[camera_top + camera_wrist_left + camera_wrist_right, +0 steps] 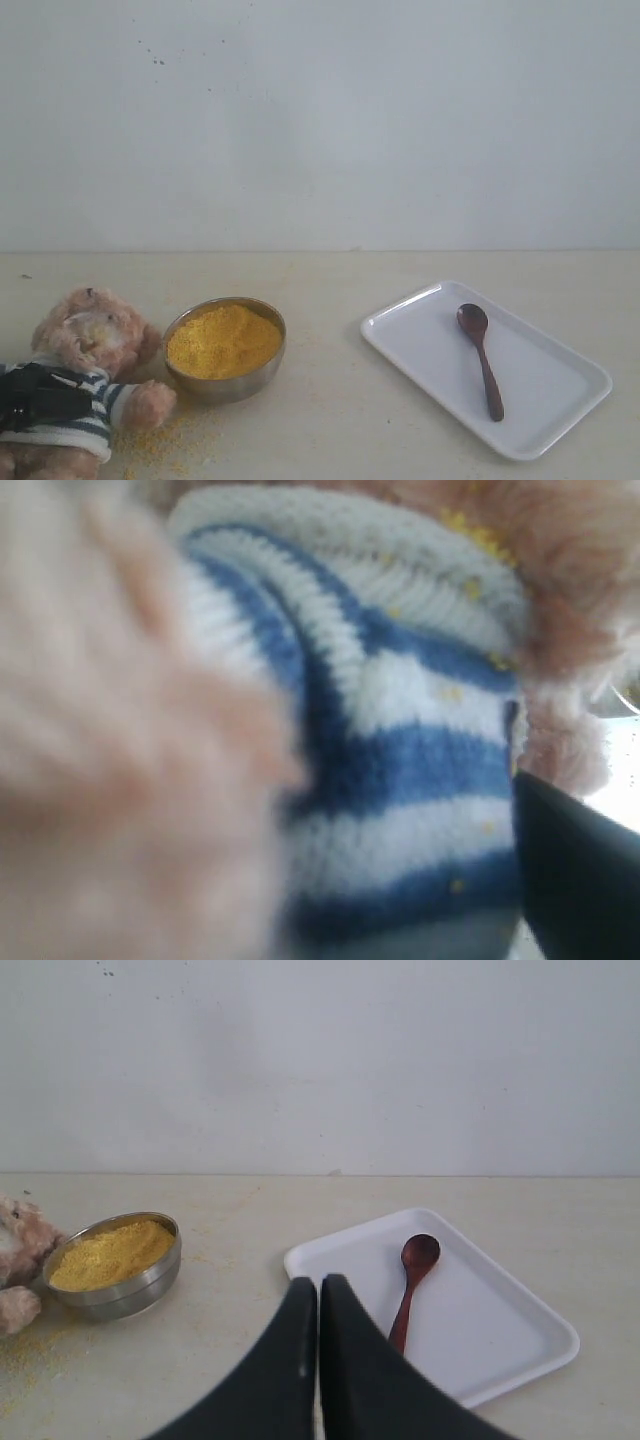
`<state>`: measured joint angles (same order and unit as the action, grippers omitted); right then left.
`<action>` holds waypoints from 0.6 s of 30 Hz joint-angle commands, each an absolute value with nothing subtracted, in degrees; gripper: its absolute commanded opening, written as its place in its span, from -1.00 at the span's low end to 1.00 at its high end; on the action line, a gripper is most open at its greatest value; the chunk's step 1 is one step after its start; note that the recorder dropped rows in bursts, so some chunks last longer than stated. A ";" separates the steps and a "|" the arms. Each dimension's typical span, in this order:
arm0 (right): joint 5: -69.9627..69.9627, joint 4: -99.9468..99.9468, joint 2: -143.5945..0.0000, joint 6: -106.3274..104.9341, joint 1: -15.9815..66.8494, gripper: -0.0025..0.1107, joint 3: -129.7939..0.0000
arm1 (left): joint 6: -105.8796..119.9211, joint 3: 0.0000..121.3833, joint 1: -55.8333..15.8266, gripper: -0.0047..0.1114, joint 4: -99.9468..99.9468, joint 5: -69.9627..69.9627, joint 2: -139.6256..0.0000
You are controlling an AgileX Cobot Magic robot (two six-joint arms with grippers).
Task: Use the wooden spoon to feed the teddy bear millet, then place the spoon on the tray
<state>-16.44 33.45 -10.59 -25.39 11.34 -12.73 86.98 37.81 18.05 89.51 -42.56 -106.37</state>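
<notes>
The wooden spoon lies in the tray, handle pointing near, just beyond the closed right hand (left hand, grip unclear, is against the teddy bear, far left).

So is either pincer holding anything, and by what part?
Right pincer is shut on nothing; the wooden spoon lies on the tray. Left pincer sits on the teddy bear, striped torso; grip cannot be told.

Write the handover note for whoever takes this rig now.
Left end effector: on the bear, open.
Right end effector: shut, empty.
Spoon lies on the tray; millet in the bowl, some spilled beside the bear.
Done: spoon on tray, feeding apparently too.
Left: likely just lifting the left arm away.
</notes>
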 commanded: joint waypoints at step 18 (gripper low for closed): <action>-16.36 33.93 -10.39 -25.61 11.34 -0.96 -12.68 | 65.52 43.86 25.69 0.97 85.03 -52.86 -91.20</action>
<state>-16.44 33.81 -10.49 -25.39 11.34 -12.73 71.91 42.39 24.17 85.64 -50.69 -95.90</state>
